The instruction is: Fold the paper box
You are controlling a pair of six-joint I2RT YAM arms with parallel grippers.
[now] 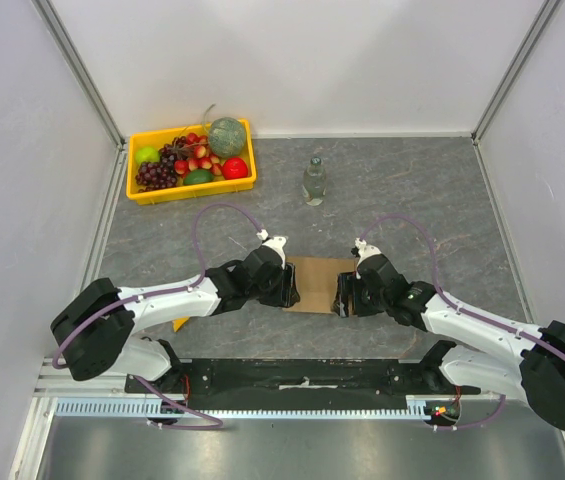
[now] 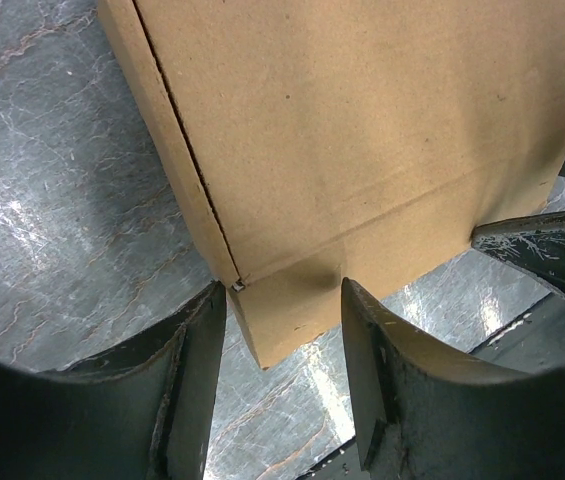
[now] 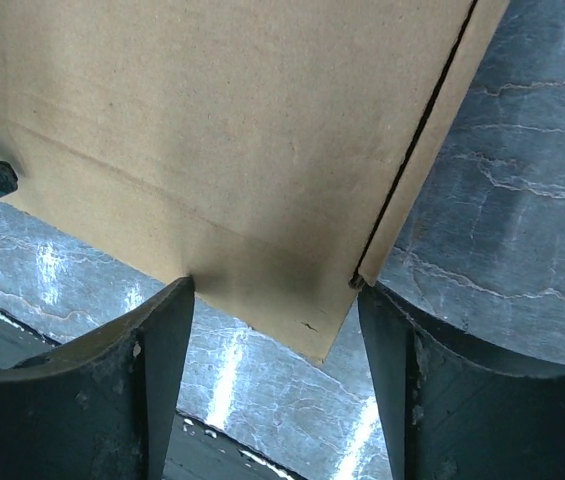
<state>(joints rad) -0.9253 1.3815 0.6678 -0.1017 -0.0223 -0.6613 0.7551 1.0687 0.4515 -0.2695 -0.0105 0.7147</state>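
Observation:
The paper box (image 1: 317,280) is a slim brown cardboard box lying flat on the grey table between my two arms. It fills the top of the left wrist view (image 2: 362,130) and the right wrist view (image 3: 222,130). My left gripper (image 1: 290,286) is open and straddles the box's near left corner (image 2: 282,290). One finger touches the side edge and the other the front edge. My right gripper (image 1: 344,296) is open and straddles the near right corner (image 3: 277,288) the same way. A seam runs along each side wall of the box.
A yellow basket (image 1: 192,193) of fruit stands at the back left. A clear bottle (image 1: 313,181) stands behind the box. A small yellow piece (image 1: 180,323) shows under the left arm. White walls enclose the table on three sides.

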